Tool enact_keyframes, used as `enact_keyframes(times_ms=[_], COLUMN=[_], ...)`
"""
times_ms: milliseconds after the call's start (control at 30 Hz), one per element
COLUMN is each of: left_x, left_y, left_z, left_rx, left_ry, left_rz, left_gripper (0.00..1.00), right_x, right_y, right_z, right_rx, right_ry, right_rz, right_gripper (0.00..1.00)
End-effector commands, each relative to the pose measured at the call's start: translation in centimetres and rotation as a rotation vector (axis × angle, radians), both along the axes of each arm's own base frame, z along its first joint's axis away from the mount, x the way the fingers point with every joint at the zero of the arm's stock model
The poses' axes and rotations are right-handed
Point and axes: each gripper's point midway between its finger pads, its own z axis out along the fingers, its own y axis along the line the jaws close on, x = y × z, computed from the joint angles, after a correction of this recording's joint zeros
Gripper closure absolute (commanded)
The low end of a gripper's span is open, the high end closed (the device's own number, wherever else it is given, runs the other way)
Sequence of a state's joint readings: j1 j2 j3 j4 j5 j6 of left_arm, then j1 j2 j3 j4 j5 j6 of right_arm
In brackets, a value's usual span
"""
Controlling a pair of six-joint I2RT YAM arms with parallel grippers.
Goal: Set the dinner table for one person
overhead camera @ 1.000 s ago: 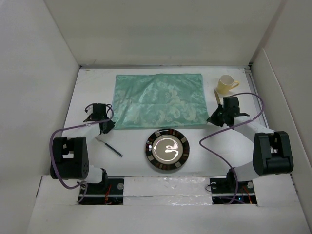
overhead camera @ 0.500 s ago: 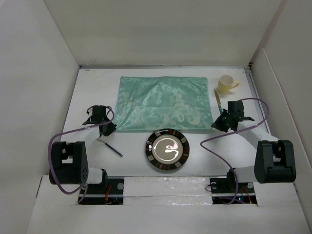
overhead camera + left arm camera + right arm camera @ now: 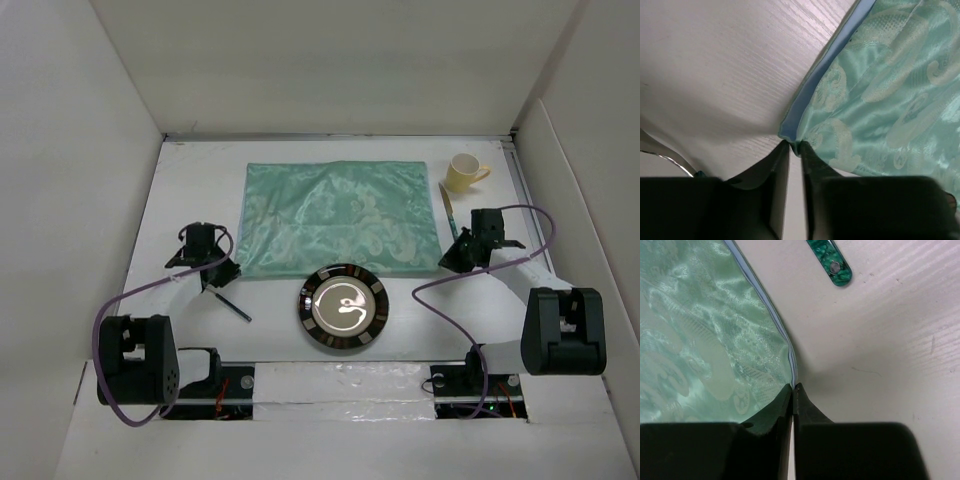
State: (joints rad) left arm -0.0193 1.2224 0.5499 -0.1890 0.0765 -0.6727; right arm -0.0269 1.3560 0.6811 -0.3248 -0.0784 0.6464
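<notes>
Right gripper (image 3: 792, 386) clenches the mint-green placemat (image 3: 700, 340) at its near right corner. Left gripper (image 3: 795, 144) seems released, jaws slightly parted at the near left corner. The top view and the left wrist view show 1 plate (image 3: 343, 308).

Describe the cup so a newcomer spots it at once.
On the white table, a mint-green placemat lies across the far half. Just off its far right corner stands the cup. It alone is pale yellow, with a handle pointing right.
</notes>
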Motion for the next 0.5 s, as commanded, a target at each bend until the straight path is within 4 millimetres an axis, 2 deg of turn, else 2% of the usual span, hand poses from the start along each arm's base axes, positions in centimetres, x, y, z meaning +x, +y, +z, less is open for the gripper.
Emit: enact_keyframes(times_ms=[0, 33, 67, 100, 133, 167, 233, 267, 300, 333, 367, 400, 467], left_x=[0.1, 0.1, 0.9, 1.4, 1.7, 2.7, 3.3, 4.3, 4.5, 4.9, 5.5, 5.6, 6.4], left_y=[0.3, 0.4, 0.4, 0.4, 0.4, 0.3, 0.3, 0.4, 0.3, 0.0, -0.3, -1.5, -3.3], left_z=[1.2, 1.5, 2.6, 3.9, 4.8, 6.7, 9.2, 11.3, 12.2, 13.2, 14.6, 15.4, 17.3], left_rx=[0.021, 0.023, 0.027, 0.029, 0.031, 0.030, 0.037, 0.044, 0.042, 0.034, 0.030, -0.013, -0.063], left_ry=[-0.013, -0.017, -0.046, -0.083, -0.102, -0.153, -0.203, -0.247, -0.264, -0.290, -0.329, -0.351, -0.428], left_rz=[-0.008, -0.009, -0.011, -0.015, -0.026, -0.028, -0.037, -0.040, -0.048, -0.062, -0.086, -0.142, -0.224], left_gripper=[0.81, 0.76, 0.66, 0.62, 0.57, 0.51, 0.49, 0.49, 0.50, 0.53, 0.67, 0.78, 1.00], right_x=[-0.3, -0.3, -0.1, 0.0, -0.2, 0.2, 0.1, 0.0, -0.1, -0.4, -0.8, -1.4, -3.1], right_y=[-0.8, -0.8, -0.7, -0.7, -0.6, -0.6, -0.3, 0.0, 0.3, 2.0, 3.0, 4.5, 7.6], right_z=[0.9, 1.4, 2.0, 2.6, 3.6, 4.9, 6.6, 8.0, 8.8, 9.7, 10.9, 11.3, 11.1], right_rx=[-0.029, -0.029, -0.029, -0.030, -0.027, -0.028, -0.016, -0.003, 0.012, 0.066, 0.091, 0.122, 0.222], right_ry=[-0.003, -0.016, -0.026, -0.036, -0.047, -0.075, -0.110, -0.155, -0.179, -0.211, -0.259, -0.277, -0.288], right_rz=[-0.003, -0.001, 0.001, 0.007, 0.013, 0.013, 0.019, 0.026, 0.038, 0.114, 0.160, 0.218, 0.351], right_gripper=[0.79, 0.71, 0.63, 0.50, 0.46, 0.43, 0.36, 0.35, 0.41, 0.54, 0.71, 1.00, 1.00])
